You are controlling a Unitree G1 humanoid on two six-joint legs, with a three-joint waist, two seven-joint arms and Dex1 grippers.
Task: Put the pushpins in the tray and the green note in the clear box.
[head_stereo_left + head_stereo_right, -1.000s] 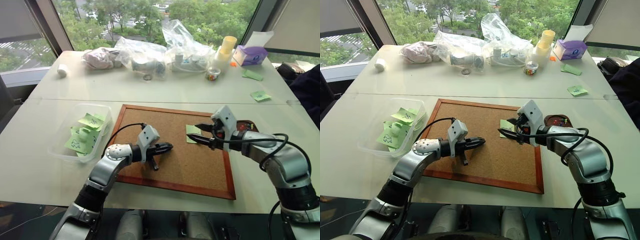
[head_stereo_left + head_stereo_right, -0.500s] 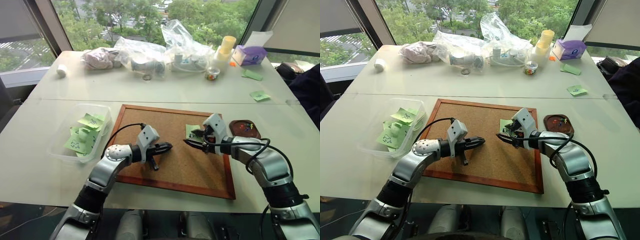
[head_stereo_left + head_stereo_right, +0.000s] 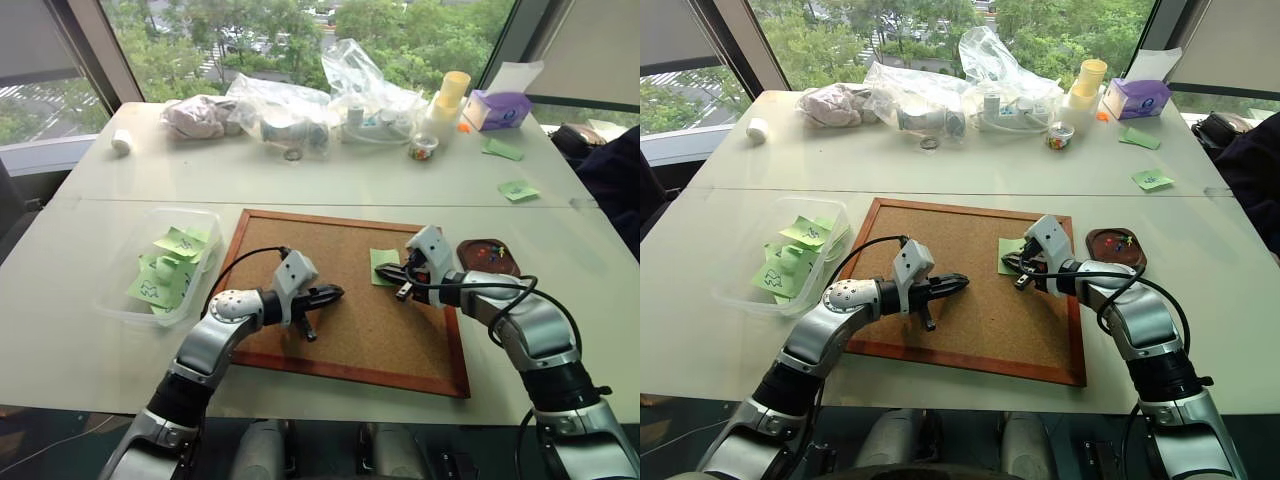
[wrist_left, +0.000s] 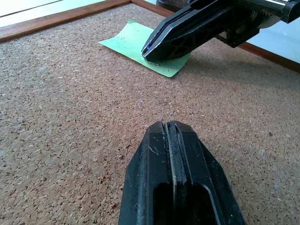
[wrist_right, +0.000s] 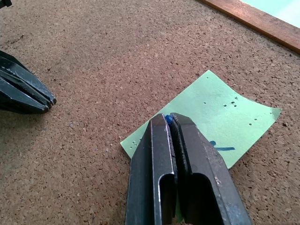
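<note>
The green note (image 3: pixel 384 263) lies on the corkboard (image 3: pixel 340 335), right of its middle. My right gripper (image 3: pixel 385 272) is shut with its tips down on the note's near edge. A tiny blue pushpin head (image 5: pixel 167 118) shows pinched between those tips. Left of the board's middle, my left gripper (image 3: pixel 338 293) is shut and empty, a short way from the note (image 4: pixel 136 44). Beside the board's right edge stands the dark brown tray (image 3: pixel 470 262) with a few coloured pushpins (image 3: pixel 490 252) in it. At the left, the clear box (image 3: pixel 115 290) holds several green notes.
Clear plastic bags (image 3: pixel 300 110), a small clear cup of colourful bits (image 3: pixel 425 150), yellow cups (image 3: pixel 455 92) and a purple box (image 3: pixel 505 108) line the back of the table. Two loose green slips (image 3: pixel 521 190) lie at the right. A white roll (image 3: pixel 122 141) sits at the back left.
My right gripper came down to the note's near edge with its fingers open, then shut there. The left gripper stayed still.
</note>
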